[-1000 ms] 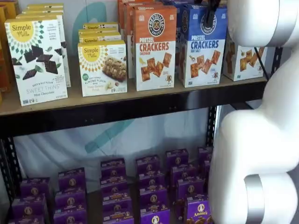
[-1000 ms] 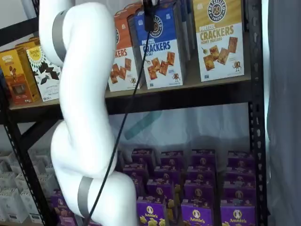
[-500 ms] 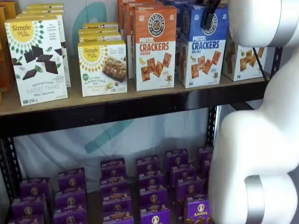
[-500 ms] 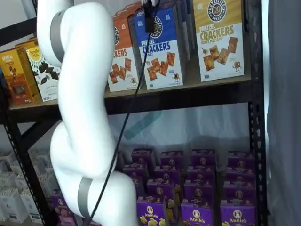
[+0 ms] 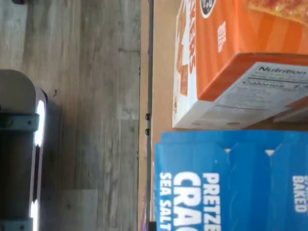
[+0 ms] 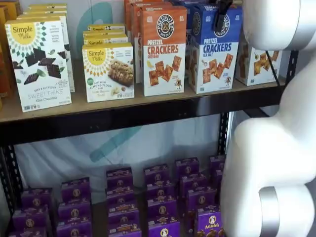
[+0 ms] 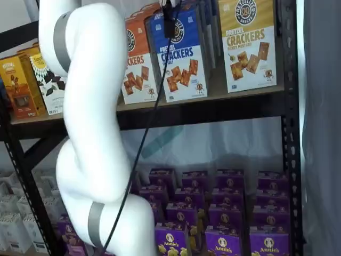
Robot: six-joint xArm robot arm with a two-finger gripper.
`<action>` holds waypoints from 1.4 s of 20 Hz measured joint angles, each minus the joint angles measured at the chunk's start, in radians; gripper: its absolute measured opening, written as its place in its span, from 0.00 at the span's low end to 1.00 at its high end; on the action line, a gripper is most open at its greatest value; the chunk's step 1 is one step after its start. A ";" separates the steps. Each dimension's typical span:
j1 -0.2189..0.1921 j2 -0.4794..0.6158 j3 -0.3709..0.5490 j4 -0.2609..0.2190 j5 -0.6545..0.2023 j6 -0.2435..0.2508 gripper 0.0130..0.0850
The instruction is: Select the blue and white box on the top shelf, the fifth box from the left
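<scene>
The blue and white box [image 6: 215, 54] stands upright on the top shelf [image 6: 138, 112], between the orange Cheddar carton [image 6: 164, 49] and a yellow-topped carton [image 6: 254, 63]. It also shows in a shelf view [image 7: 182, 58] and, from above, in the wrist view [image 5: 231, 183] next to the orange carton [image 5: 240, 53]. My gripper [image 6: 220, 16] hangs from the view's upper edge in front of the box's blue top. In a shelf view it [image 7: 169, 22] shows as a black finger with a cable over the box's logo. No gap between the fingers shows.
Simple Mills boxes [image 6: 38, 61] stand to the left on the shelf. Several purple Annie's boxes [image 6: 160, 202] fill the lower level. My white arm [image 6: 276, 148] stands in front of the shelves, also in a shelf view [image 7: 93, 133]. A black upright [image 7: 290, 106] bounds the shelf.
The white arm links have shifted slightly. The black fingers stay in front of the blue box's top, and the box has moved slightly forward.
</scene>
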 joint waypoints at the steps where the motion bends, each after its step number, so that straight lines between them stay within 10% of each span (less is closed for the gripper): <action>1: 0.001 -0.004 0.005 -0.002 -0.003 0.000 0.61; 28: 0.015 -0.296 0.240 -0.031 0.129 0.014 0.61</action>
